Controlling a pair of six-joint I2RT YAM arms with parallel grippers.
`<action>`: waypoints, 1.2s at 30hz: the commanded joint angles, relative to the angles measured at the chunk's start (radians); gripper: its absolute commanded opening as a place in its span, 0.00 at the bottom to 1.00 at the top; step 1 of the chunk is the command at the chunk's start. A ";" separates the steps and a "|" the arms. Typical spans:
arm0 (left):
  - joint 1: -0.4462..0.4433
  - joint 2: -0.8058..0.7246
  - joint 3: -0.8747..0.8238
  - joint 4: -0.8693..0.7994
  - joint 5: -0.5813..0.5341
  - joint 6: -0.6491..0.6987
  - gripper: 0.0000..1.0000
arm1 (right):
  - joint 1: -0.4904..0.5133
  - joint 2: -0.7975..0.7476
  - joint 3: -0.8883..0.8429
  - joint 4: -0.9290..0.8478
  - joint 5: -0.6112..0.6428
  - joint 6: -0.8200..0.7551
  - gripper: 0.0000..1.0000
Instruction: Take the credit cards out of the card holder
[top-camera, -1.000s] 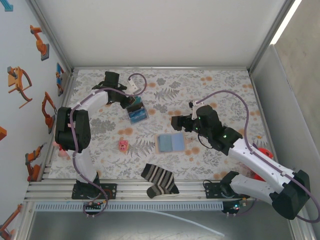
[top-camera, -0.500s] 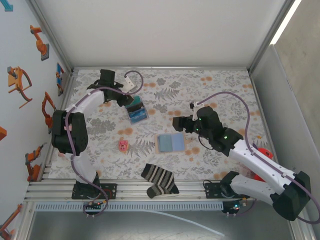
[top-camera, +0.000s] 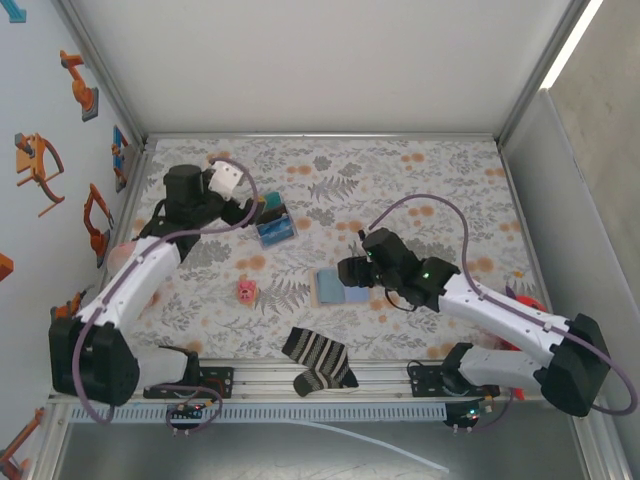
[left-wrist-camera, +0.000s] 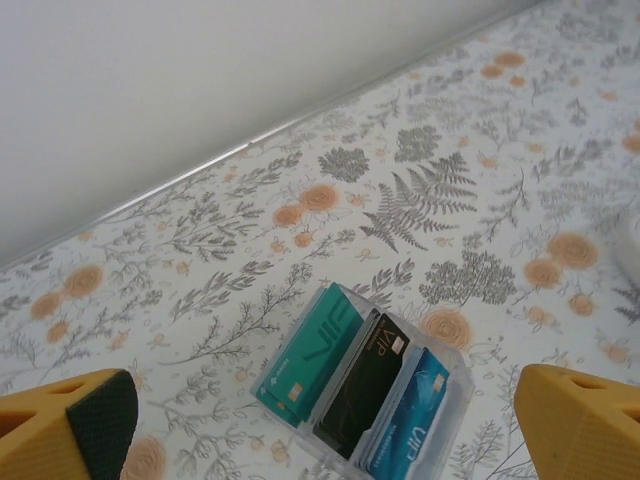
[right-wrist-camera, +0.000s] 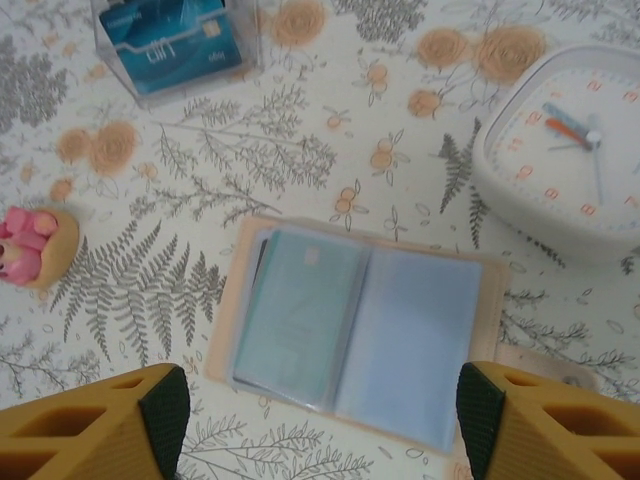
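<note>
A floral-patterned desk (top-camera: 430, 180) seen from above, with two robot arms reaching in from the bottom edge. At upper left the left claw (top-camera: 258, 207) hangs just above and to the left of a clear box (top-camera: 273, 228). In the left wrist view this claw (left-wrist-camera: 330, 415) is open, its yellow fingers (left-wrist-camera: 60, 440) at opposite bottom corners, and the clear box (left-wrist-camera: 365, 400), its contents teal, black and blue, sits between them. Below the box lies a small pink toy (top-camera: 246, 290). A striped sock (top-camera: 318, 360) hangs over the desk's bottom edge. The card holder (top-camera: 328, 287) lies unfolded and flat near the centre of the frame, and the right claw (top-camera: 350, 270) hovers over its right part. In the right wrist view this claw (right-wrist-camera: 320, 410) is spread wide, gripping nothing, above the card holder (right-wrist-camera: 420, 340). The credit cards (right-wrist-camera: 295, 320), pale teal, sit in its left pocket; whether the right pocket holds one cannot be told. A white clock (right-wrist-camera: 565, 150) stands at upper right, just beside the holder.
</note>
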 joint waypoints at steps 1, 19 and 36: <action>-0.005 -0.116 -0.116 0.147 -0.095 -0.232 0.97 | 0.054 0.054 0.051 -0.041 0.053 0.071 0.68; -0.003 -0.461 -0.412 0.085 -0.281 -0.704 0.97 | 0.134 0.479 0.227 -0.071 0.026 0.060 0.50; -0.006 -0.470 -0.449 0.061 -0.266 -0.755 0.97 | 0.135 0.598 0.260 -0.085 0.023 0.060 0.56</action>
